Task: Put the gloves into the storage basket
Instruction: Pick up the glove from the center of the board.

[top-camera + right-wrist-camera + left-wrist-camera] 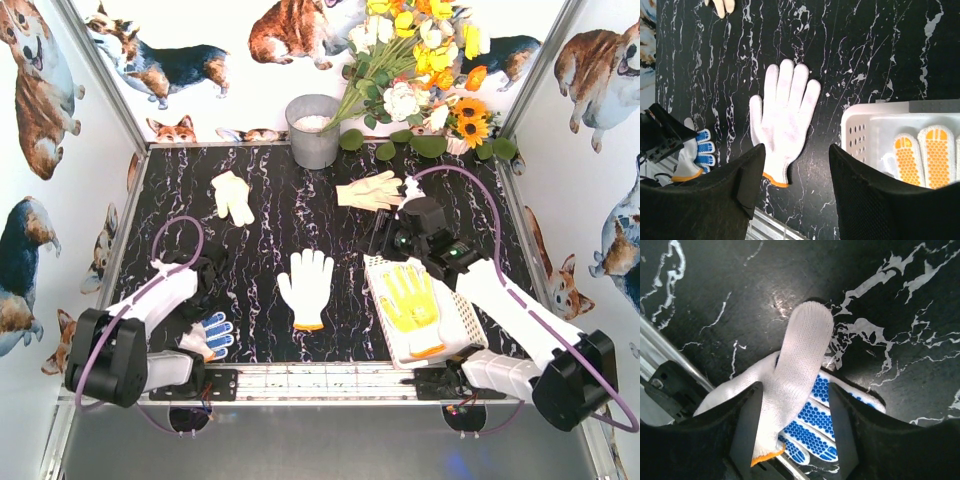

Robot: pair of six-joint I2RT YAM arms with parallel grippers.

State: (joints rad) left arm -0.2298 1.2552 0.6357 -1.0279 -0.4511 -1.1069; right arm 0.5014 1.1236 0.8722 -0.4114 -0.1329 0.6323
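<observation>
Wrist cameras alone show left jaws spread astride the blue-dotted glove (801, 380), right jaws spread beside the storage basket (858, 134).

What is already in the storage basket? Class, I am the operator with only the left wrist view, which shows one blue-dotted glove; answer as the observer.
Observer: One yellow-dotted glove lies in the white storage basket.
Operator: Which glove lies nearest the basket?
Observer: A white glove with an orange cuff, flat at the middle of the table.
Operator: Any others?
Observer: A cream glove lies far left, and a second cream glove lies far right, either side of the grey bucket.
</observation>
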